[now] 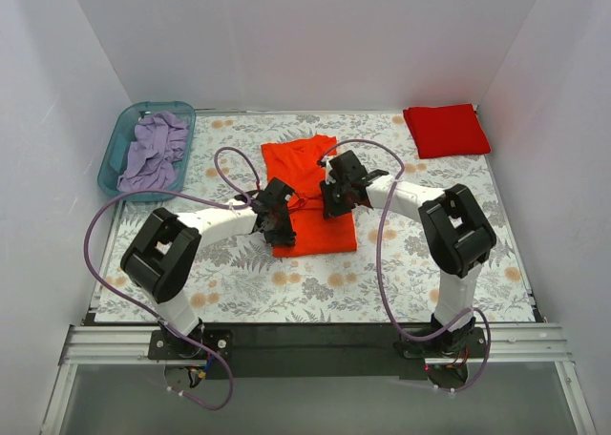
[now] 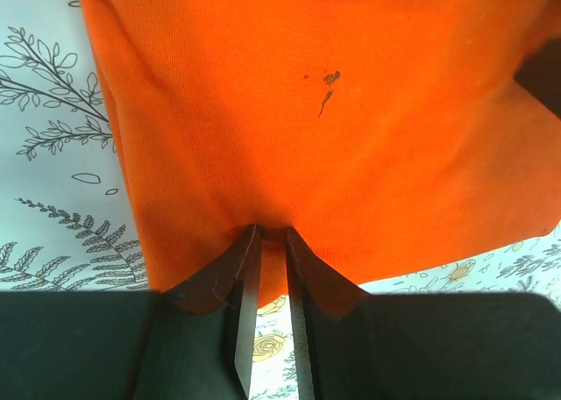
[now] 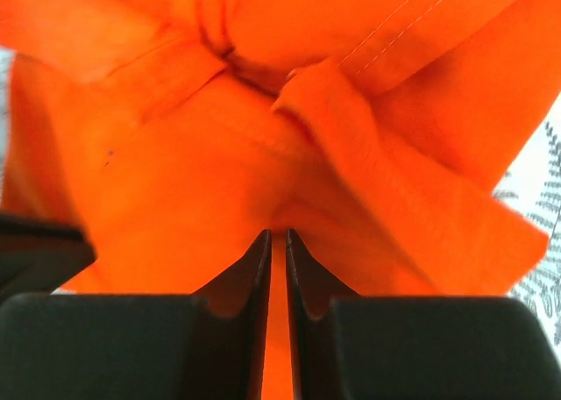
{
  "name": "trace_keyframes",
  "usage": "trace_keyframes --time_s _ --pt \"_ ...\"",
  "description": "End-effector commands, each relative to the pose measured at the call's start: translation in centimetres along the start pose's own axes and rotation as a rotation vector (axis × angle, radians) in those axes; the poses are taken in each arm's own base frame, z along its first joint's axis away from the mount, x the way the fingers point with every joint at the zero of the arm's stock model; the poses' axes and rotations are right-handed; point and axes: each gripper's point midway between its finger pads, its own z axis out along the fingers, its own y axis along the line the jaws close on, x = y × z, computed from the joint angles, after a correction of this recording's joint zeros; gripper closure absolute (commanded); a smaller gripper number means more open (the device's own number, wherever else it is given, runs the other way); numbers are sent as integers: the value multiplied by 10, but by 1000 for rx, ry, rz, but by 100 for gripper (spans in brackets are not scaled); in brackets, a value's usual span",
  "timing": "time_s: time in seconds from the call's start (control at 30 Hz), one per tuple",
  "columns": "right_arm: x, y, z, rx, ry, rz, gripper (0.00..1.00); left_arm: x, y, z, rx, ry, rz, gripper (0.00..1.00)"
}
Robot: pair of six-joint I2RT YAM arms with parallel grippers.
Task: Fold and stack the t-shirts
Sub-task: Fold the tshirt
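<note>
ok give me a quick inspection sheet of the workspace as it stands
surface: floral-print table cover, lying flat
job's things: orange t-shirt partly folded mid-table; red t-shirt folded at the far right corner
clutter: teal bin at far left, holding lilac cloth
grippers: left fingers and right fingers each pinched on the orange t-shirt
cables: purple cables loop loosely along both arms
surroundings: white walls on three sides; metal rail at the near edge
</note>
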Motion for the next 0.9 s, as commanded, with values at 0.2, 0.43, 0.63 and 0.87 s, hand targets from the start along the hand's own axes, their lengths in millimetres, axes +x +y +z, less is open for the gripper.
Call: trace_keyframes --time_s 0.2,0.43,0.63,0.87 --pt "-87 -36 12 130 -178 -63 83 35 23 -1 -53 118 5 83" --pt "-160 -44 -15 161 -331 -115 82 44 30 -14 -45 127 4 82" --pt "-111 18 -26 -142 -256 -125 81 50 36 -25 -48 128 -2 81" --pt "-37 86 -32 -441 -211 -132 81 51 37 -27 -43 120 -8 80"
